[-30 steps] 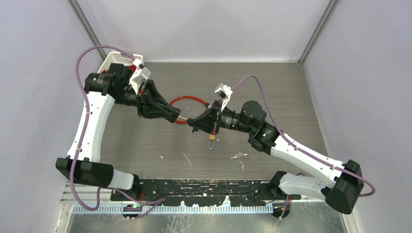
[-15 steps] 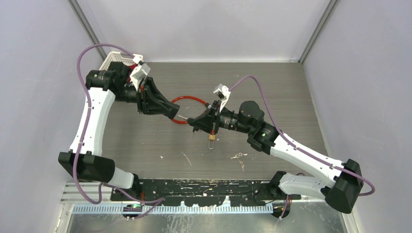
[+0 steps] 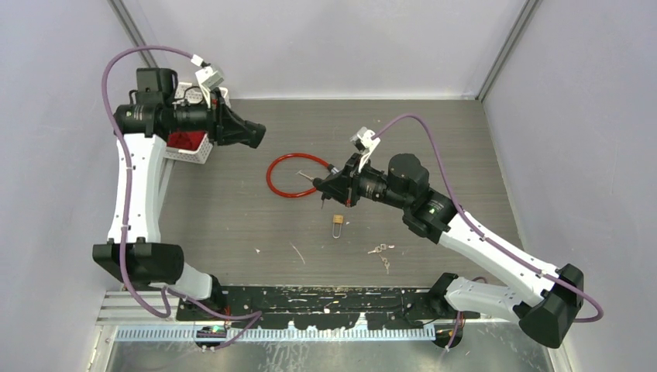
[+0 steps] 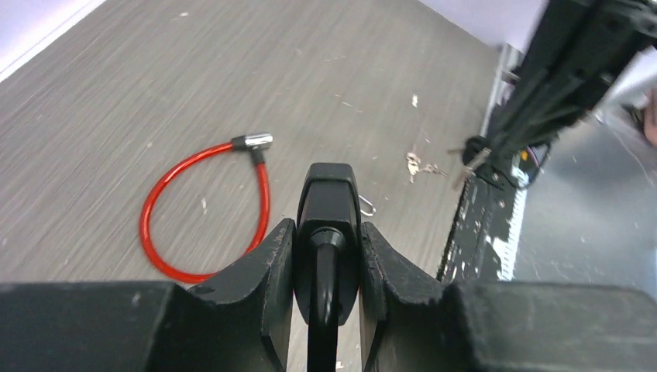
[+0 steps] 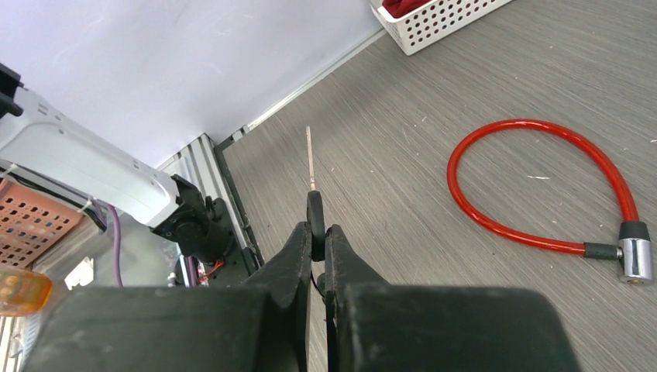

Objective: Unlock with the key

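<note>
Key [image 5: 314, 217], one, pinched by right gripper [image 5: 318, 231]; left gripper [image 4: 327, 229] clamps one black lock head [image 4: 328, 190]; one red cable [image 5: 527, 124].

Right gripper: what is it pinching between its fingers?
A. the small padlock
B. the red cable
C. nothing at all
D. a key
D: a key sits clamped in the right gripper, its blade pointing outward, while the red cable and the padlock lie on the table.
</note>
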Robot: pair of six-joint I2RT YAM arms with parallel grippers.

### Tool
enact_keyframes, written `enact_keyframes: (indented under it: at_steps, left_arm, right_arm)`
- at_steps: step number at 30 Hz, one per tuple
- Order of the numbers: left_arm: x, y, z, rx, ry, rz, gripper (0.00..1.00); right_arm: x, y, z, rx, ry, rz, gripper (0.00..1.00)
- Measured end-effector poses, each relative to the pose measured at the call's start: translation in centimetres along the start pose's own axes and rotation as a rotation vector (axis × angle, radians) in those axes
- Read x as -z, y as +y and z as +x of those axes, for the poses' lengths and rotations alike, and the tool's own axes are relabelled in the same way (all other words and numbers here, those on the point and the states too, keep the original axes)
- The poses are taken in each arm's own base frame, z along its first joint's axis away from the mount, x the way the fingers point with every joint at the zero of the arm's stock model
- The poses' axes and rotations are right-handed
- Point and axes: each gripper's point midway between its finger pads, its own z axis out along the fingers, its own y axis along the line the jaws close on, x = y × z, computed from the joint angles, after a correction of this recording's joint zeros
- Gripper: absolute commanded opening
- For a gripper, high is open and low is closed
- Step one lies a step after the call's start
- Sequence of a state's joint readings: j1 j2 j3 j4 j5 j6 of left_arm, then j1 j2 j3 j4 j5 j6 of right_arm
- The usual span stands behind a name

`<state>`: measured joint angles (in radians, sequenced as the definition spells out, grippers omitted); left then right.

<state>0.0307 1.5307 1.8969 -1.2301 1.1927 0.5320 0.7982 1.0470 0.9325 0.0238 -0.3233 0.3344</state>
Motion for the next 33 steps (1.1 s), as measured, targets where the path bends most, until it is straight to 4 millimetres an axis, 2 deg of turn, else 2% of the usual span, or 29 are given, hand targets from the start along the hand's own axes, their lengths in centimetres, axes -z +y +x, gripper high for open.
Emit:
enact_keyframes:
  at_steps: [4, 7, 9, 11, 14, 17, 21, 25, 33]
  left_arm:
    - [-0.2, 2.0, 0.0, 0.161, -0.088, -0.096, 0.00]
    - [-1.5, 1.6, 1.5, 0.314, -0.181, -0.070, 0.00]
    - [-2.7, 0.4, 2.5, 0.413, -0.205, -0.022, 0.00]
    - [-3.8, -1.3, 2.7, 0.467, -0.216, 0.032, 0.00]
    - [-5.0, -4.6, 1.3, 0.461, -0.232, 0.129, 0.00]
    - [-4.9, -8.5, -0.8, 0.370, -0.253, 0.235, 0.00]
    - [-3.5, -12.5, -2.0, 0.265, -0.255, 0.341, 0.00]
    - [-3.0, -13.7, -1.9, 0.235, -0.246, 0.384, 0.00]
    - [-3.5, -13.9, -1.1, 0.269, -0.224, 0.408, 0.00]
  right_arm:
    - [0.0, 0.1, -0.1, 0.000, 0.000, -0.001, 0.01]
    - [0.0, 0.1, 0.0, -0.001, 0.003, -0.003, 0.01]
    - [0.1, 0.2, 0.0, -0.001, 0.005, -0.008, 0.01]
    - [0.2, 0.3, 0.0, -0.001, 0.007, -0.018, 0.01]
    - [0.4, 0.6, -0.3, -0.007, 0.009, -0.046, 0.01]
    - [0.8, 1.2, -0.8, -0.012, 0.014, -0.095, 0.01]
    - [1.4, 2.9, -2.2, 0.003, 0.012, -0.183, 0.01]
    - [2.4, 4.1, -2.6, 0.023, 0.029, -0.245, 0.01]
    - [4.4, 5.7, -2.8, 0.044, 0.034, -0.300, 0.01]
